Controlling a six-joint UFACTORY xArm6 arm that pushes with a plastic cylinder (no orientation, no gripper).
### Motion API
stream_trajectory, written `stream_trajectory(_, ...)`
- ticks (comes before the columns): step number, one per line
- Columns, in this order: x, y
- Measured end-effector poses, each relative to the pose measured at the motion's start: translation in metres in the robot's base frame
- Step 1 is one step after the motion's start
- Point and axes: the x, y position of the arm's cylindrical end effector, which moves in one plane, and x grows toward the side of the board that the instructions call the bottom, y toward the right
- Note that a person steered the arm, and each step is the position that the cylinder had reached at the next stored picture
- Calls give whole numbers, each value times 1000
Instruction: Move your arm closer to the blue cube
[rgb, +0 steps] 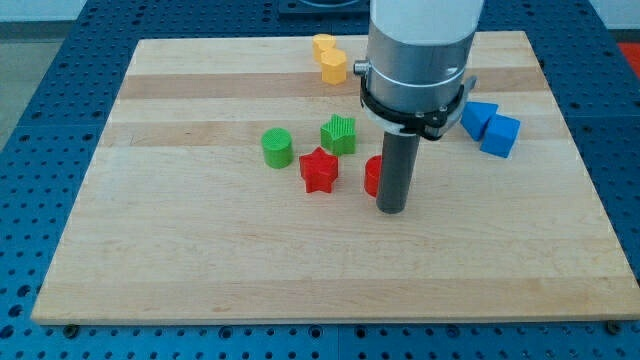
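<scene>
The blue cube sits near the board's right edge, touching a second blue block at its upper left. My tip rests on the board near the middle, well to the left of and below the blue cube. The tip stands right against a red block that the rod partly hides.
A red star, a green cylinder and a green star-like block lie left of the tip. Two yellow blocks sit at the top. The wooden board lies on a blue perforated table.
</scene>
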Motion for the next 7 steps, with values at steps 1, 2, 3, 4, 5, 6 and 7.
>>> stream_trajectory(1,-3,-2)
stream_trajectory(2,-4,-2)
stream_trajectory(3,-10,-2)
stream_trajectory(4,-13,-2)
stream_trajectory(5,-13,12)
stream_trajectory(6,-13,48)
stream_trajectory(7,-23,81)
